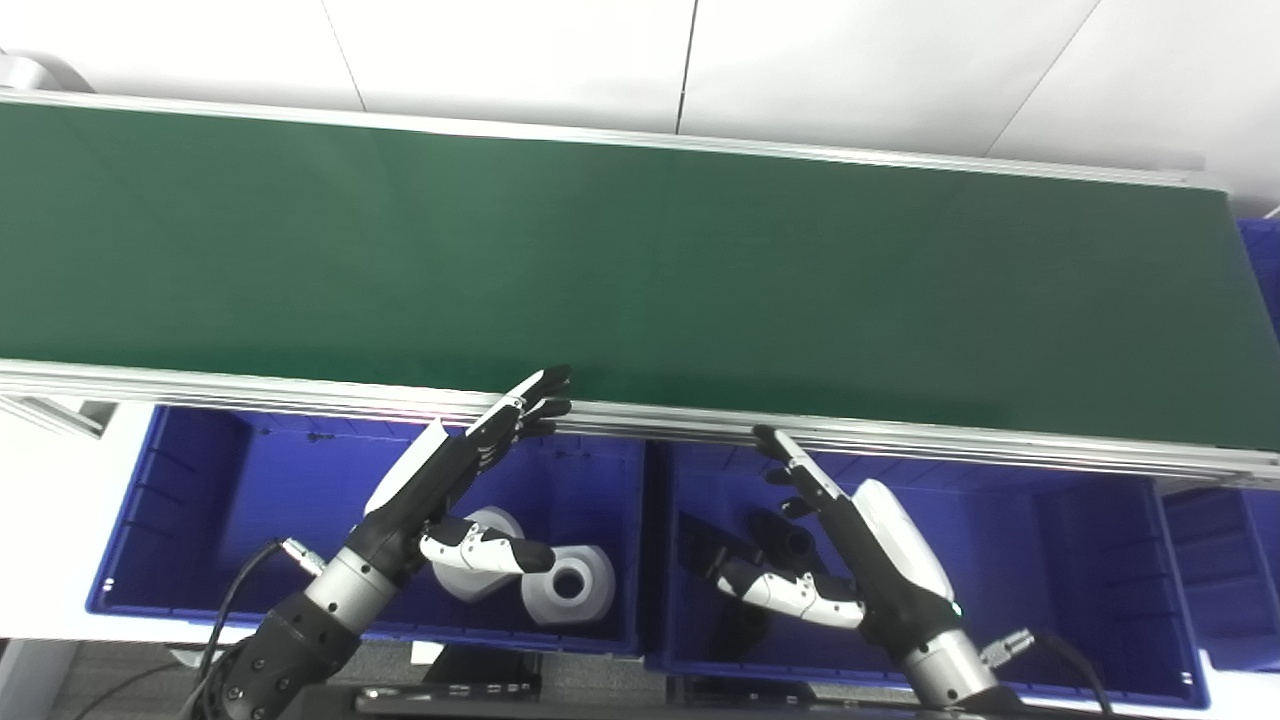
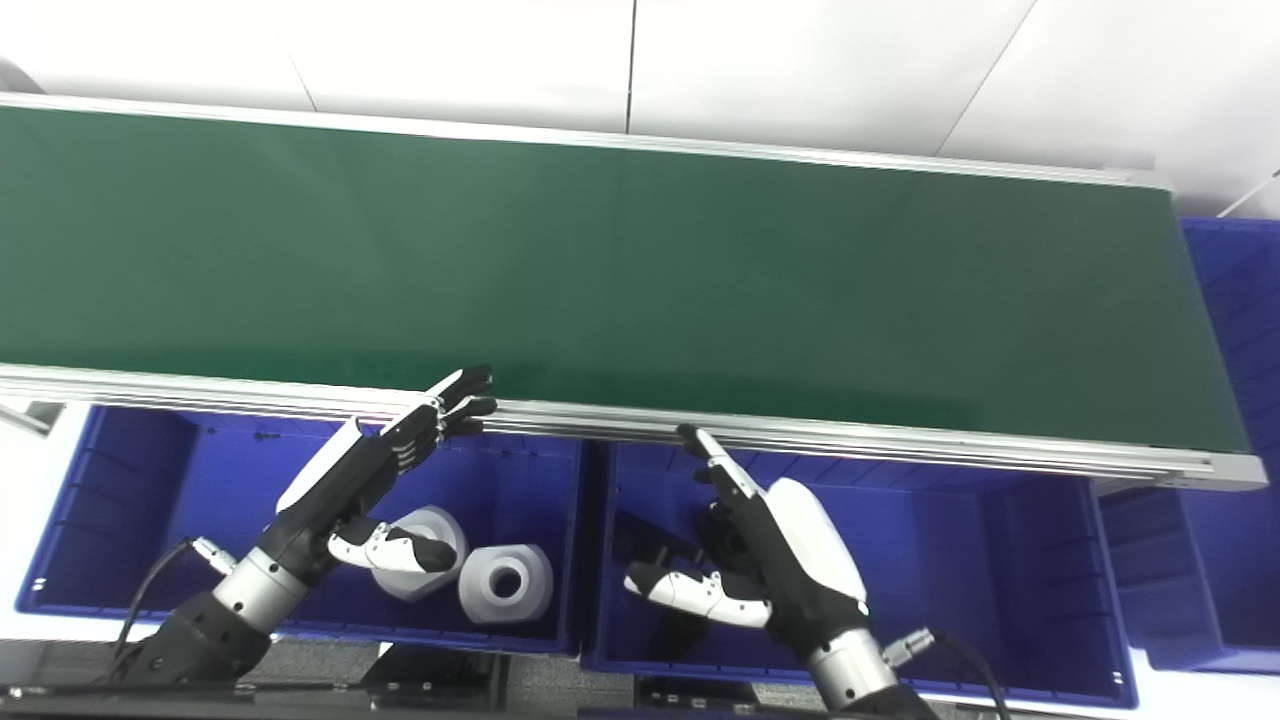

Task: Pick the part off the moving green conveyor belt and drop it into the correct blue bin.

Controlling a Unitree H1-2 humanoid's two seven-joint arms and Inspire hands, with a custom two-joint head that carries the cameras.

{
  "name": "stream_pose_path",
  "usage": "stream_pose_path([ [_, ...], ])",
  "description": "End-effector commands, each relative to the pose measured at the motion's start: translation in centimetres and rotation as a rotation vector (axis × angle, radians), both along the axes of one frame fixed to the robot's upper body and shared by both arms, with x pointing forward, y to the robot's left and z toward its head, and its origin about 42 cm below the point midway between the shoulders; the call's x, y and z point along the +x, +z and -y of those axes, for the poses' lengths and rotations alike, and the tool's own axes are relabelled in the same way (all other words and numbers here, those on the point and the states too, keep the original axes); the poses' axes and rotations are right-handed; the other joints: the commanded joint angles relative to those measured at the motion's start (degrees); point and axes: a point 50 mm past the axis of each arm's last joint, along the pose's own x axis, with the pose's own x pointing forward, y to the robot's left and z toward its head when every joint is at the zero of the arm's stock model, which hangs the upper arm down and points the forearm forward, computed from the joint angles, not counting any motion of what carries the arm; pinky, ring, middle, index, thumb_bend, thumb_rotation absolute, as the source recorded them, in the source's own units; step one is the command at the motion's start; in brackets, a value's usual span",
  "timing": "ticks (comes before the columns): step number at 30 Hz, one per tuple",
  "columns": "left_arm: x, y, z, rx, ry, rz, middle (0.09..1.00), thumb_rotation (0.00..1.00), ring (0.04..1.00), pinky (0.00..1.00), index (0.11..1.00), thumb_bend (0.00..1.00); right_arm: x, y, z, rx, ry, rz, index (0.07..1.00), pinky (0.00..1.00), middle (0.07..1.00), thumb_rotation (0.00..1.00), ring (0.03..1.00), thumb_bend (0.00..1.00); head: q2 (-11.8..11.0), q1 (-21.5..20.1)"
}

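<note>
Nearest the robot, two blue bins sit side by side below the near rail of the conveyor. The left blue bin [image 1: 180, 500] holds two white parts [image 2: 505, 583]: each is a squat, faceted piece with a round bore in its top face. One lies clear near the bin's near wall; the other sits just beside it on the left, partly hidden behind the left thumb. The right blue bin [image 1: 1050, 560] holds dark parts [image 1: 790, 540], black and hard to make out against the shadowed floor; their shape cannot be told.

The left hand [image 1: 445, 475] hangs above the left bin, open, fingers extended and apart, thumb spread to the side, holding nothing. Its fingertips [image 1: 545, 390] reach the near rail [image 1: 250, 385] of the conveyor. The right hand [image 2: 770, 540] hangs above the right bin, likewise open with fingers straight and thumb spread, holding nothing; its fingertips lie just short of the same rail.

Beyond the rail, the green conveyor belt [image 1: 640, 270] spans the view from the left edge to its right end. No part shows on the visible stretch of the belt. A further blue bin [image 2: 1240, 300] stands past the belt's right end, and another blue bin [image 1: 1225, 570] sits at the near right. Behind the far rail is a white panelled wall [image 1: 500, 50].
</note>
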Motion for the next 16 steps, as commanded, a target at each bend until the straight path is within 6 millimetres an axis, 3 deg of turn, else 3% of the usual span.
stream_pose_path([
  [1,-0.1,0.7,0.1,-0.019,-0.003,0.045,0.971,0.61,0.919,0.89,0.960,1.00,0.2,0.9,-0.1,0.085,-0.012,0.110,0.969,0.76,0.901,0.69,0.835,0.88,-0.40,0.40],
  [8,-0.2,0.3,0.2,-0.018,-0.002,0.037,0.989,0.58,0.946,0.90,0.973,1.00,0.4,-0.5,0.7,0.228,-0.065,0.111,0.957,0.81,0.891,0.62,0.861,0.96,-1.59,1.16],
  [16,-0.4,0.1,0.1,-0.019,-0.001,0.032,0.988,0.57,0.947,0.89,0.976,1.00,0.8,-1.1,0.5,0.226,-0.060,0.118,0.962,0.82,0.912,0.56,0.883,0.99,-2.35,1.09],
])
